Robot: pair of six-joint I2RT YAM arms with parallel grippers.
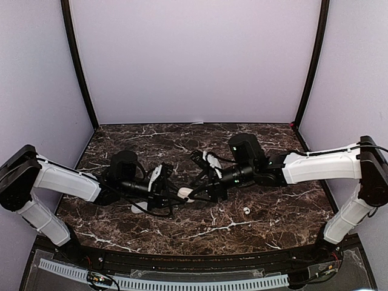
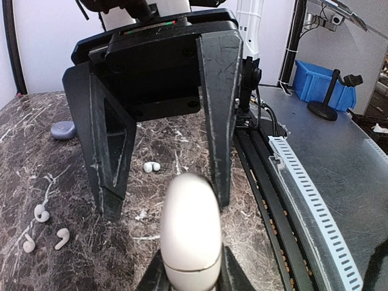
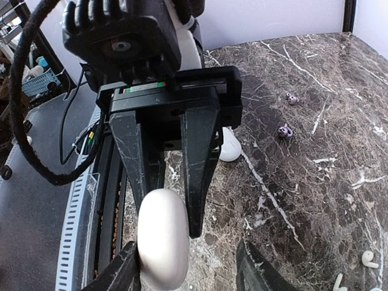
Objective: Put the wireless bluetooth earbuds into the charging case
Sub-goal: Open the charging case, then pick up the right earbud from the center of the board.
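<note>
Both arms reach in low from the sides of the top view and meet nose to nose at the middle of the bench (image 1: 242, 139), forearms nearly level and wrists turned toward each other.

We see the left gripper (image 3: 170, 218) clamped on the charging case (image 2: 190, 233), its two dark fingers pressing the case's sides at the bottom of the left wrist frame. The right gripper (image 2: 165, 205) stands released: its black, scuffed, wedge-shaped fingers are spread apart. In the right wrist frame, one finger at lower left touches the case and the other stands clear at lower right.

The case is a smooth, glossy white pebble, rounded at the top, with a thin seam line near its lower end. The bench is dark brown marble-patterned stone with white veins.

The wireless bluetooth earbuds (image 2: 151, 166) lie loose on the bench. One small white pair is at the centre of the left wrist frame, just beyond the case. Three white stemmed buds (image 2: 41, 213) lie at lower left.

A lavender case (image 2: 63, 129) sits at the left edge. In the right wrist frame, a second white case (image 3: 230, 145) lies behind the left gripper and two purple buds (image 3: 285, 130) are at upper right.
</note>
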